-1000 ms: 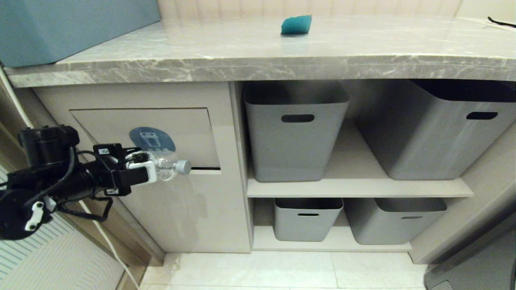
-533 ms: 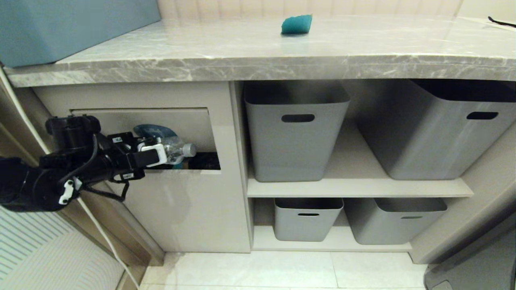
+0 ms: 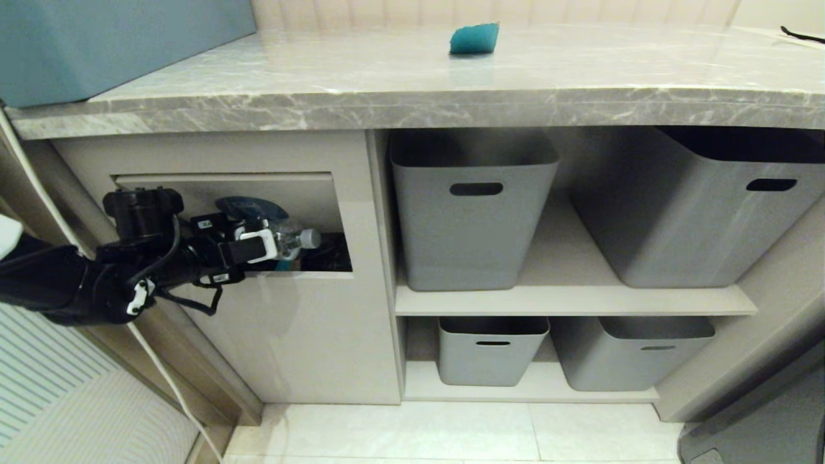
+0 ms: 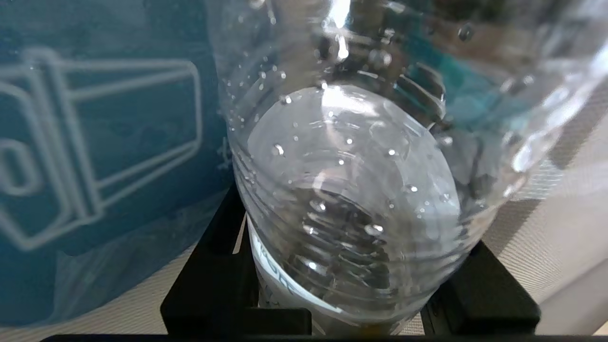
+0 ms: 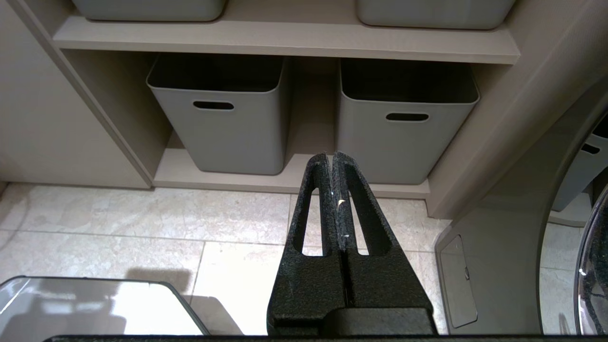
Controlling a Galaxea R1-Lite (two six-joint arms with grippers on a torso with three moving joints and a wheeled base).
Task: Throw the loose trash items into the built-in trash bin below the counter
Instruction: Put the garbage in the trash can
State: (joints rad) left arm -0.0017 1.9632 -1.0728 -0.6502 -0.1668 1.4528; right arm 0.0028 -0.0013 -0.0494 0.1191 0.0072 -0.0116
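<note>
The left gripper (image 3: 274, 243), pinching the bottle (image 3: 291, 241), pushes the bin flap (image 3: 290, 200) inward; next it should release into the gap.

Black left arm (image 3: 97, 283), looped cables, white clips

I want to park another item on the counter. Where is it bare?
The counter is bare right of the teal piece and between it and the blue box. The flap opening is crowded by the left gripper with its bottle.
</note>
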